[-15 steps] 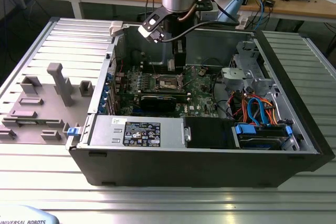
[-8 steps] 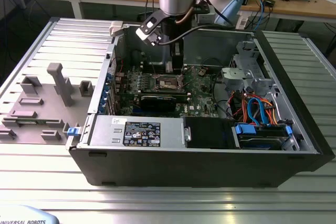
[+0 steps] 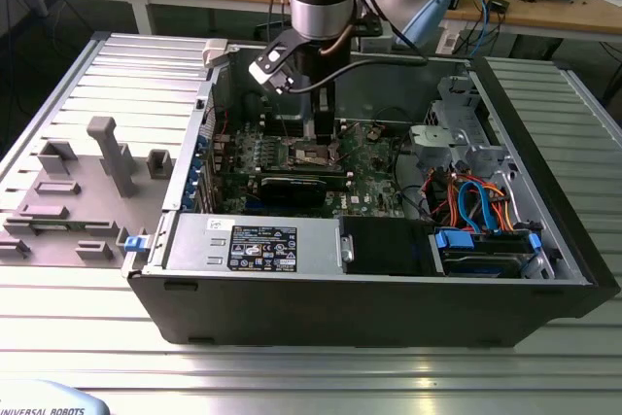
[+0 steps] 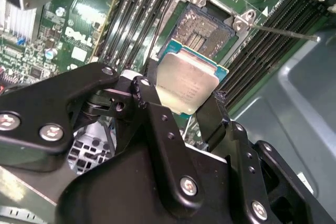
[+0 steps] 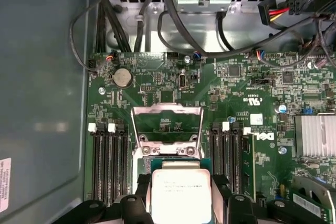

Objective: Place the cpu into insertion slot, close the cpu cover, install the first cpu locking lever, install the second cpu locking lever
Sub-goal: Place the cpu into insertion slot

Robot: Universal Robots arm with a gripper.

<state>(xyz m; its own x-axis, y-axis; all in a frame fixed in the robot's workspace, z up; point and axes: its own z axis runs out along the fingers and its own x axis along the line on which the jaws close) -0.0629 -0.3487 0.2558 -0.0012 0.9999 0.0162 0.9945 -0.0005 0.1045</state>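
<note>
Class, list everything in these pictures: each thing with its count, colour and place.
cpu: one, silvery, clamped in the gripper, near the slot.
insertion slot: one, dark with silver rim, empty, on the green board.
cpu cover: one, silver, raised open.
memory slots: two banks, black, either side of the slot.
coin battery: one, silver, on the board.
computer case: one, black, on the ribbed table.
gripper: one, black, shut on the cpu.

Your exterior view looks down from afar into the open computer case; both wrist views hover close, sharing the insertion slot.
</note>
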